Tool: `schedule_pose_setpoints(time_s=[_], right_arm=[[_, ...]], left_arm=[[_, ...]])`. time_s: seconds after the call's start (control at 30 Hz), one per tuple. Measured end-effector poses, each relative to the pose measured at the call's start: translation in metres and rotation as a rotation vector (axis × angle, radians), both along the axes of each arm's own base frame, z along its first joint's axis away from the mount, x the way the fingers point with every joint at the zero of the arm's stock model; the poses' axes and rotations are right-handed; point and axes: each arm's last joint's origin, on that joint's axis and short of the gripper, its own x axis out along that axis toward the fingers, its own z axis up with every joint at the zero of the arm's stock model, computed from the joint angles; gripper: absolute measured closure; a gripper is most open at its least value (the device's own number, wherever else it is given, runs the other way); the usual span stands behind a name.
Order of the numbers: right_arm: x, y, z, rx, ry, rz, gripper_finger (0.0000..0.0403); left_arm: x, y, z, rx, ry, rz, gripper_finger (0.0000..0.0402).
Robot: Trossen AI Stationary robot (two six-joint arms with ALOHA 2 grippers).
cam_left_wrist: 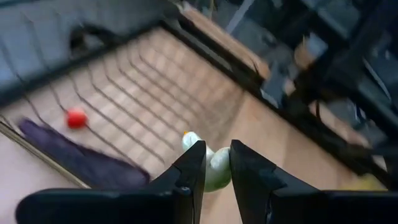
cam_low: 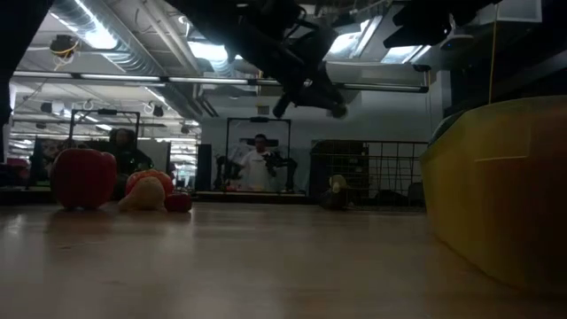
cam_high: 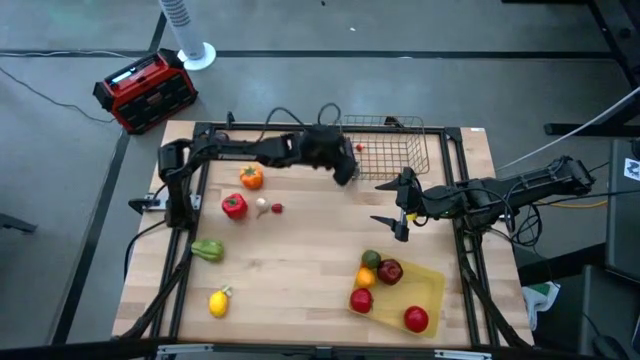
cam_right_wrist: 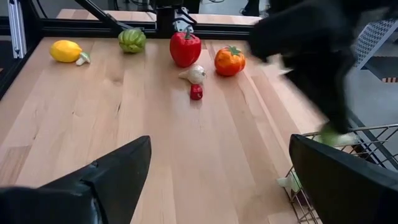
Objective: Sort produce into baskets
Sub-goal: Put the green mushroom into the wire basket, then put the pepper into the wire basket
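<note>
My left gripper (cam_high: 347, 172) hangs over the left front corner of the wire-mesh basket (cam_high: 400, 148), shut on a pale green and white vegetable (cam_left_wrist: 215, 169). In the basket lie a purple eggplant (cam_left_wrist: 74, 155) and a small red piece (cam_left_wrist: 76, 117). My right gripper (cam_high: 398, 207) is open and empty, just in front of the basket. On the table's left lie an orange pepper (cam_high: 251, 178), a red pepper (cam_high: 234, 206), a mushroom (cam_high: 262, 206), a small red piece (cam_high: 277, 208), a green pepper (cam_high: 207, 250) and a lemon (cam_high: 218, 301). The yellow tray (cam_high: 430, 285) holds red apples (cam_high: 361, 300) and an orange (cam_high: 366, 276). My left gripper pinches the pale vegetable's thick middle (cam_left_wrist: 219, 163) between its two fingers (cam_left_wrist: 193, 165). The fingers slant down from the table's left side. The vegetable is lifted clear above the basket's mesh floor, its white tip (cam_left_wrist: 189, 138) pointing away from the gripper.
A red-and-black box (cam_high: 145, 90) and a white fan (cam_high: 190, 40) stand on the floor beyond the far left corner. A black frame (cam_high: 300, 128) runs round the table. The middle of the wooden table (cam_high: 300, 260) is bare. A person (cam_low: 259, 164) shows far behind.
</note>
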Motion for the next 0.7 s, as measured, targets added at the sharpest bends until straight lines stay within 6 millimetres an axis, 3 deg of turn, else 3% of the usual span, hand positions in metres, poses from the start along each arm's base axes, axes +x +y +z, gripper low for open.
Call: schedule_pose_setpoints(time_s=[0.27, 0.47, 0.7], right_arm=[[0.0, 0.0, 0.0, 0.0, 0.0, -0.001, 0.0026], [0.0, 0.0, 0.0, 0.0, 0.0, -0.001, 0.0026], [0.0, 0.0, 0.0, 0.0, 0.0, -0.001, 0.0026]], left_arm=[[-0.008, 0.036, 0.003, 0.023, -0.059, 0.087, 0.0334], [-0.006, 0.046, -0.014, 0.044, -0.015, 0.092, 0.0332], [-0.006, 0.051, -0.019, 0.09, 0.013, 0.094, 0.0268]])
